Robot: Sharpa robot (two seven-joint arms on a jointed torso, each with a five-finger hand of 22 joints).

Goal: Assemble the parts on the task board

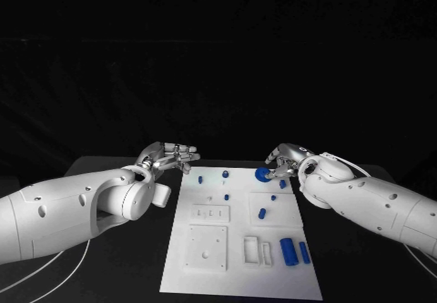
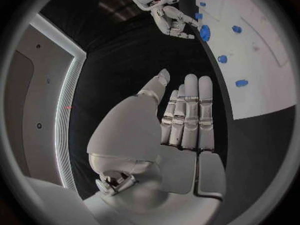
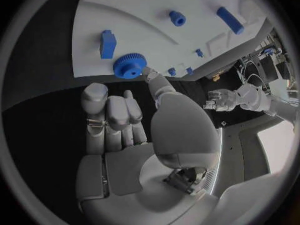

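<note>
The left hand (image 1: 169,156) floats by the far left corner of the task board (image 1: 239,278), its fingers apart and holding nothing. At the board's far edge, the right hand (image 1: 286,160) touches a blue gear (image 1: 262,175) with one fingertip.

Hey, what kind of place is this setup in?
Probably a robotics lab or test bench. A white rectangular task board with small blue plastic parts lies on a black table against a dark backdrop, and a silver right hand touches a blue toothed gear at the board's far edge.
</note>
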